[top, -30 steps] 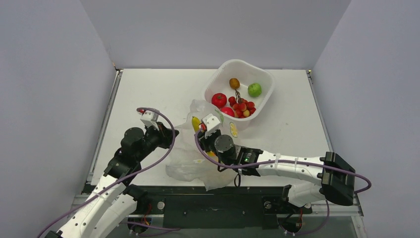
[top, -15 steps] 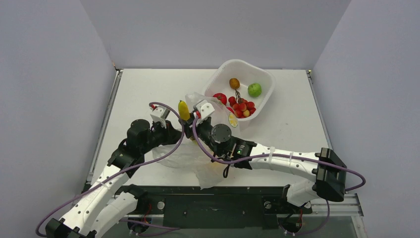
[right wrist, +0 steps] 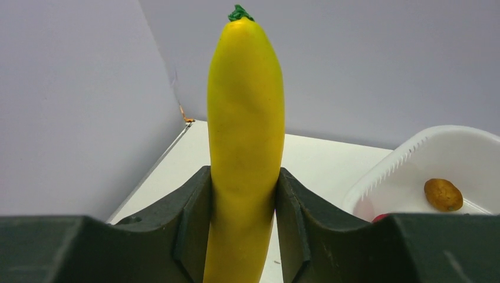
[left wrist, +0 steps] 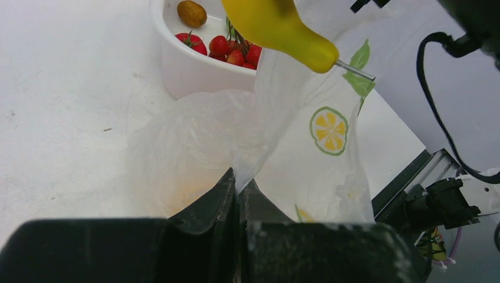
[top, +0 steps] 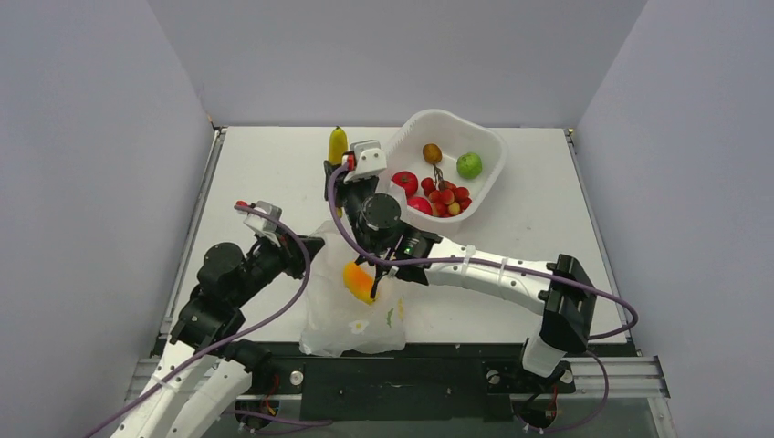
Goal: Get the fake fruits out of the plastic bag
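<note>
Left gripper (left wrist: 239, 191): closed on plastic bag (left wrist: 194, 141).
Right gripper (right wrist: 244, 221): yellow fake fruit (right wrist: 244, 106) gripped upright; white tub (top: 452, 137) at 3 o'clock.

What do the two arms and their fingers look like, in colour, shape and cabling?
Both arms have white links between black joint housings: the left arm, the right arm. A purple cable loops along each. Each wrist bears a small white camera block with a red detail. The fingers are matte black, thick and wedge-shaped.
</note>
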Motion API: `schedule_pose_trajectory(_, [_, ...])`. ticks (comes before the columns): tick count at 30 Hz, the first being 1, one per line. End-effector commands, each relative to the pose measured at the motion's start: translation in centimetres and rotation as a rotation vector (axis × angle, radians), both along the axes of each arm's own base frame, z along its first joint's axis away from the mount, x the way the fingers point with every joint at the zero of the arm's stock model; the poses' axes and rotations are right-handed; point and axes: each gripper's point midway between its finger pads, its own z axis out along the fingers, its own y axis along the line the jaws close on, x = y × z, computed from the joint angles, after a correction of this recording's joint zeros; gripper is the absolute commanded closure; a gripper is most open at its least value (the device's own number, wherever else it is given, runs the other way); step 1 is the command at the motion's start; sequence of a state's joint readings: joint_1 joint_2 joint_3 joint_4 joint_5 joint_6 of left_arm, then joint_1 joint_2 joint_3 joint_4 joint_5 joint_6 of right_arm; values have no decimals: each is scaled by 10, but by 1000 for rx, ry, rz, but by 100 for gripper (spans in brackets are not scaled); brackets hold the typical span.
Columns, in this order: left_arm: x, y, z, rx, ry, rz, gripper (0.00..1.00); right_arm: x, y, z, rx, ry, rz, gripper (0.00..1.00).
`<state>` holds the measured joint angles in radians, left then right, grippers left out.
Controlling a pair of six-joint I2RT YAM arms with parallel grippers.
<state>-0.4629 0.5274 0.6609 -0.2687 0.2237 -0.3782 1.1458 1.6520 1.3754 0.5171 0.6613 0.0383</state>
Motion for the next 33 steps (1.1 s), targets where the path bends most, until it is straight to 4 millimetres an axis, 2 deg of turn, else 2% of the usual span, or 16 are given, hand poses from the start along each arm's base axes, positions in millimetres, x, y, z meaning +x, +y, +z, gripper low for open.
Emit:
schedule_pose_trajectory(1, [5, 10, 18, 2, -23, 62, 100, -3, -1, 58, 88, 2, 38, 100])
schedule_pose_trajectory(2, [7, 14, 19, 29, -32, 76, 100, -9, 6, 57, 77, 38, 106, 100])
schedule_pose_trajectory(3, [14, 19, 20, 49, -35, 111, 100, -13, 7, 72, 102, 40, 137, 100])
schedule_pose_trajectory(4, [17, 22, 19, 80, -45, 125, 100, -18, 10, 68, 92, 77, 183, 100])
schedule_pose_trajectory(5, [24, 25, 20, 101, -46, 154, 100, -22, 10, 77, 104, 82, 206, 100])
schedule_pose_trajectory(9, [42, 33, 22, 193, -67, 199, 100, -29, -3, 67, 53, 189, 291, 100])
schedule_pose_trajectory(12, [49, 40, 21, 238, -87, 234, 100, -28, -28, 73, 83, 227, 327, 100])
schedule_pose_trajectory(14, [49, 43, 16, 248, -102, 245, 100, -16, -49, 74, 114, 270, 323, 100])
schedule_pose_trajectory(17, [48, 49, 5, 266, -117, 265, 100, 20, -102, 62, 151, 331, 206, 100])
schedule_pose_trajectory(21, [44, 64, 4, 306, -138, 316, 100, 65, -166, 32, 215, 403, 79, 100])
schedule_pose_trajectory(24, [42, 73, 5, 313, -151, 354, 100, 94, -201, -14, 168, 497, -51, 100])
schedule_pose_trajectory(25, [41, 73, 6, 314, -154, 354, 100, 107, -216, -44, 127, 571, -114, 100])
schedule_pose_trajectory(26, [40, 73, 6, 312, -159, 353, 100, 116, -228, -58, 115, 605, -153, 100])
schedule_pose_trajectory(27, [40, 74, 7, 311, -163, 353, 100, 122, -232, -86, 79, 680, -174, 100])
schedule_pose_trajectory(29, [38, 74, 10, 301, -179, 354, 100, 132, -238, -120, 47, 769, -192, 100])
schedule_pose_trajectory(33, [34, 67, 13, 280, -200, 311, 100, 145, -230, -154, 1, 852, -159, 100])
